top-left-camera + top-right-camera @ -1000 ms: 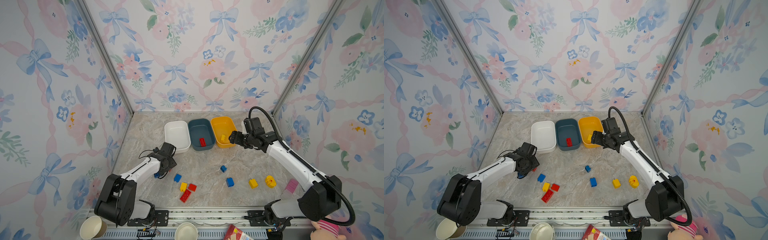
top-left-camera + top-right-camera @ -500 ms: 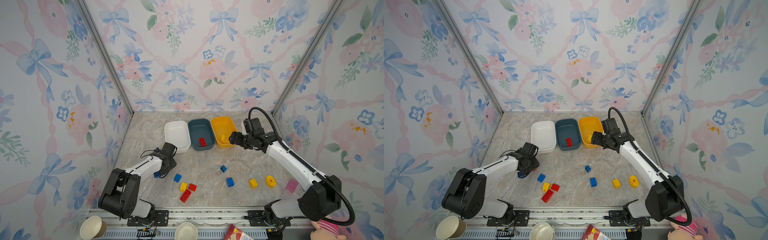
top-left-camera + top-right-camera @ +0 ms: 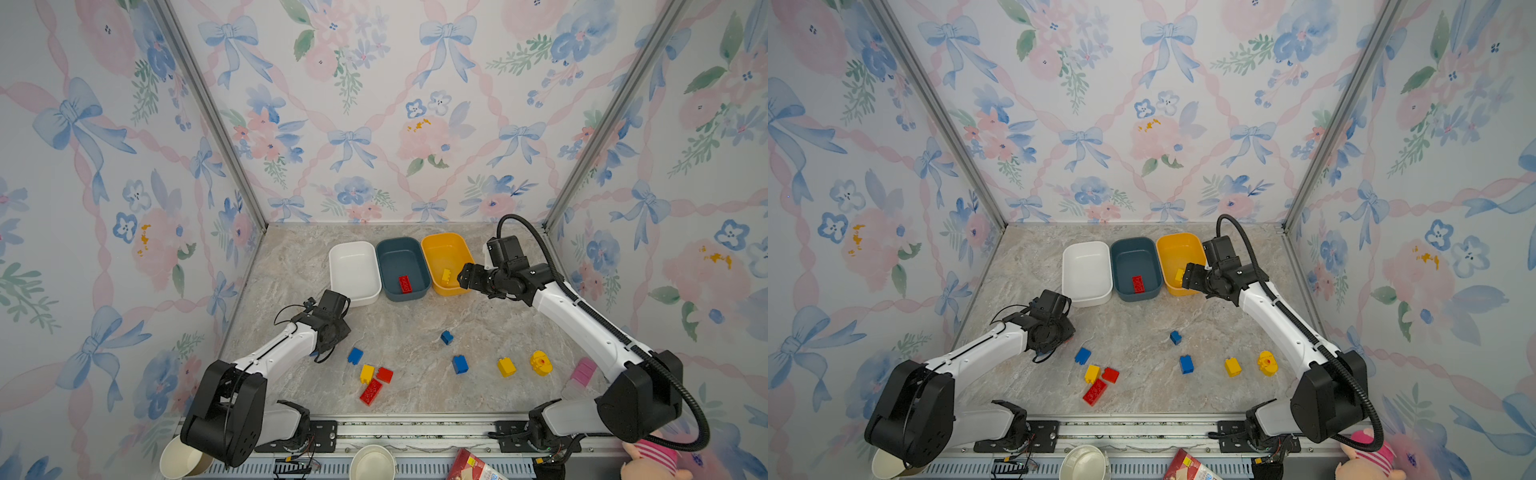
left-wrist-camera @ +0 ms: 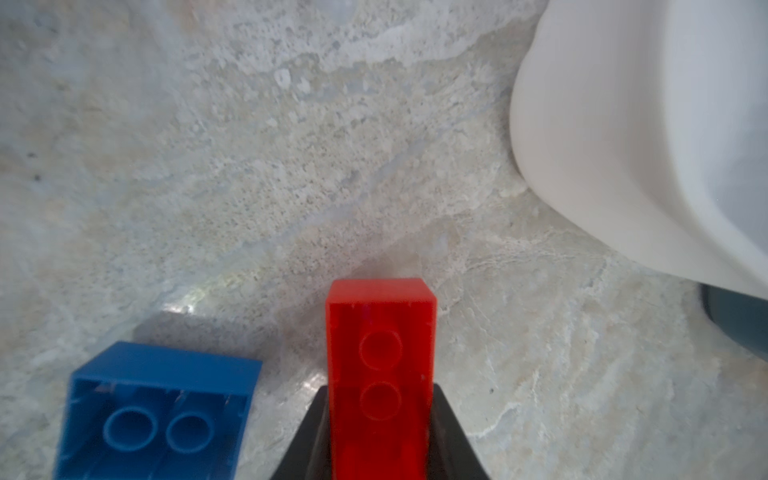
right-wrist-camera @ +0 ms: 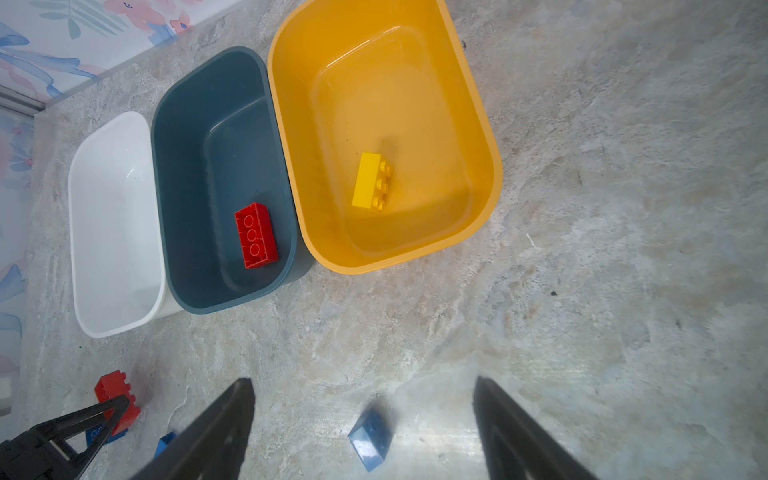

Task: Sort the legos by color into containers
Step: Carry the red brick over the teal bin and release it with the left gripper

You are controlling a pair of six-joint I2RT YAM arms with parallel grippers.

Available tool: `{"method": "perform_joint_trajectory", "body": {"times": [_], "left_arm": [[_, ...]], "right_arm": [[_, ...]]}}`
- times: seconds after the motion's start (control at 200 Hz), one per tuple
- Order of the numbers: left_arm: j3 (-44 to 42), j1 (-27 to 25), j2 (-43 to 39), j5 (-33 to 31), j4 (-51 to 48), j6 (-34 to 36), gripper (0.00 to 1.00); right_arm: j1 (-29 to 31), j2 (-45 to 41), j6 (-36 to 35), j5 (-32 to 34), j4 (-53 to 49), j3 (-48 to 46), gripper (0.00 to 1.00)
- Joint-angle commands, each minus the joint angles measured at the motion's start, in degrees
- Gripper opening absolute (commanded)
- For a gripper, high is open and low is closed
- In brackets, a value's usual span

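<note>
Clamped! The left fingers [image 4: 449,432] squeeze the red brick [image 4: 380,328] on both sides, blue brick [image 4: 158,395] just beside; right fingers [image 5: 511,419] spread wide over the worktop [image 5: 602,208].

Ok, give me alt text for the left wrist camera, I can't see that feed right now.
A red brick, hollow underside facing the camera, is pinched between the black fingers of the left claw, with marbled tabletop behind it. A blue brick, also underside-up, lies beside it, not touching; the white tub's corner and a sliver of the teal tub show beyond.

The left tool [image 4: 380,392] has closed its jaws onto the red brick [image 4: 380,328].
</note>
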Motion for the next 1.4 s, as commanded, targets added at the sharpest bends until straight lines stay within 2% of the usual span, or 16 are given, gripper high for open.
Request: {"method": "perform_joint_trajectory", "body": {"times": [0.0, 0.13, 0.265, 0.415, 0.555, 0.815, 0.895, 1.09, 1.395], "left_arm": [[0.2, -2.0, -3.6, -2.7, -0.4, 0.0, 0.22], [1.8, -5.9, -5.1, -4.9, -0.5, 2.0, 0.20], [7.4, -11.4, -4.2, -8.2, -0.5, 3.6, 0.19], [13.1, -16.5, -0.6, -11.9, -0.5, 5.4, 0.18], [19.0, -19.0, 4.6, -13.6, -0.5, 8.1, 0.18], [30.8, -19.4, 15.5, -14.7, -0.2, 13.7, 0.17], [34.7, -19.4, 19.3, -13.9, 0.0, 15.5, 0.17], [42.0, -18.7, 27.9, -12.5, 0.0, 19.2, 0.17], [48.4, -14.9, 37.1, -7.9, 1.5, 22.5, 0.16]], "right_arm": [[-0.4, -1.1, -0.2, 0.3, -1.2, -0.5, 0.85], [-0.3, -1.8, 0.1, 0.3, -1.4, -0.7, 0.85], [-0.2, -2.7, 0.6, 0.0, -1.5, -1.5, 0.86], [0.0, -4.2, 1.1, 0.0, -2.0, -2.8, 0.86], [0.0, -5.8, 1.4, 0.2, -2.7, -3.9, 0.89], [0.0, -7.2, 1.8, -0.5, -2.6, -5.4, 1.00], [0.0, -7.5, 2.0, -0.7, -2.5, -5.5, 0.97], [-0.1, -8.1, 2.0, -0.5, -2.8, -5.8, 0.97], [-0.5, -9.1, 1.9, -0.5, -3.1, -6.4, 0.97]]}}
